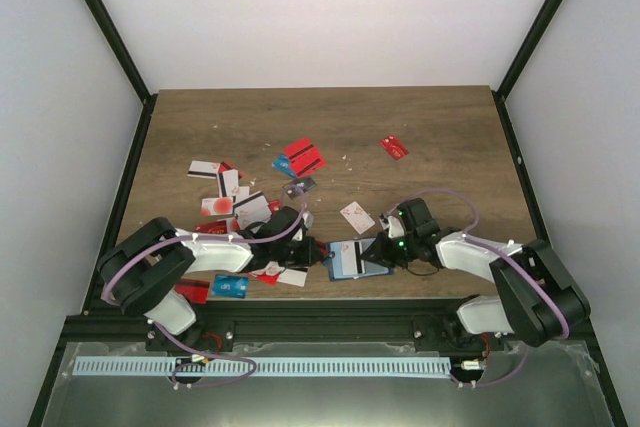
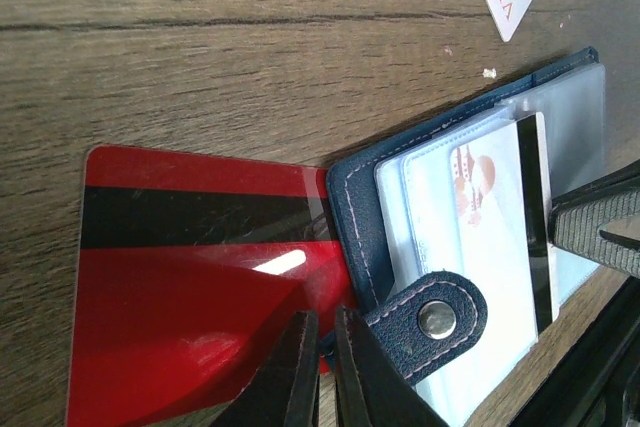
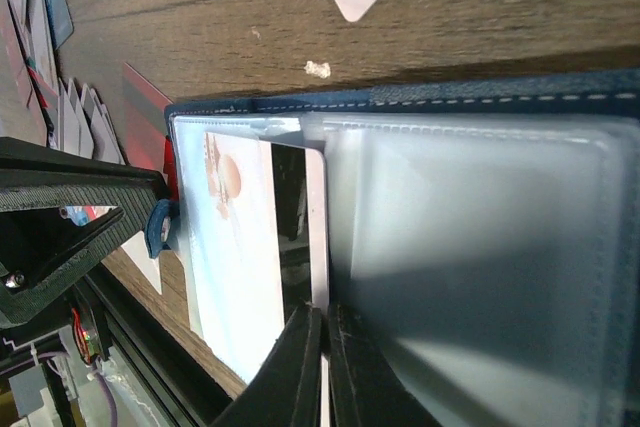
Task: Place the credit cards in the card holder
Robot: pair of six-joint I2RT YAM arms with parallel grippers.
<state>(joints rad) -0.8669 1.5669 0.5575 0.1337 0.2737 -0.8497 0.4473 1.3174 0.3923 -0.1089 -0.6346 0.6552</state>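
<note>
The card holder [image 1: 350, 259] lies open at the table's [image 1: 330, 117] near edge, between both arms. The right gripper [image 3: 322, 357] is closed on the thin white striped card [image 3: 235, 267], which is laid crosswise on the holder, at its left-hand clear sleeve [image 3: 470, 237]. The left gripper [image 2: 325, 367] is closed at the stitched navy cover beside the tab [image 2: 435, 317]; whether it grips anything cannot be told.

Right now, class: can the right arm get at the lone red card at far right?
Probably yes: only bare table separates the right hand from the red card, but that hand is shut on a white card and must release first.
</note>
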